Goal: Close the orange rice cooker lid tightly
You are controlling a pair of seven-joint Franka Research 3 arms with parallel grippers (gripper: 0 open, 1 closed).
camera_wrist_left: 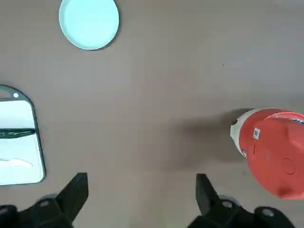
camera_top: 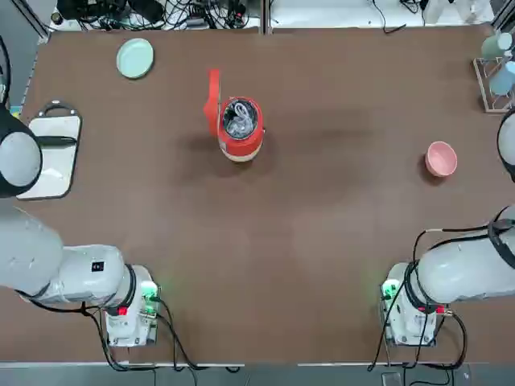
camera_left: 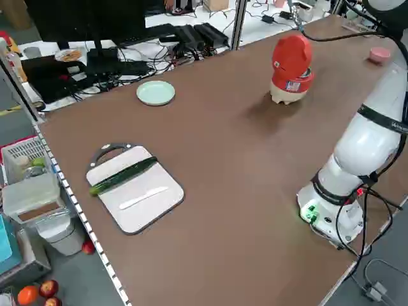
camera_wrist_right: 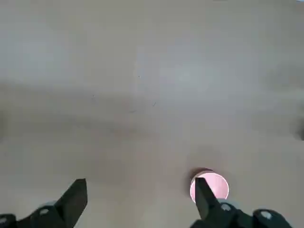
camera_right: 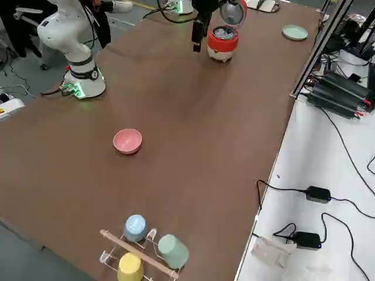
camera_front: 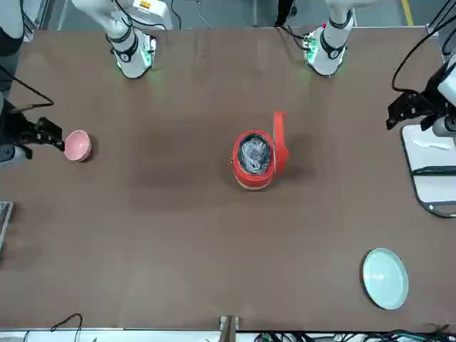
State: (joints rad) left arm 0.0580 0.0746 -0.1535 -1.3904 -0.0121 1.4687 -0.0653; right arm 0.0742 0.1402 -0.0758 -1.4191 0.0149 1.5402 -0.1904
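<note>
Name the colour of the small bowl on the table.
The bowl is pink, showing best in the right side view.

The red-orange rice cooker (camera_top: 240, 133) with its cream-white base stands upright on the table, open, its shiny inner pot showing; the rounded red-orange hinged lid (camera_top: 213, 102), bearing a small white sticker near one edge, is raised upright at the cooker's left-arm side

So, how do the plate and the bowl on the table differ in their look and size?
The plate is pale green, while the bowl is pink. The plate is flat and wider; the bowl is deeper and narrower. Both are round and stand upright on the table.
</note>
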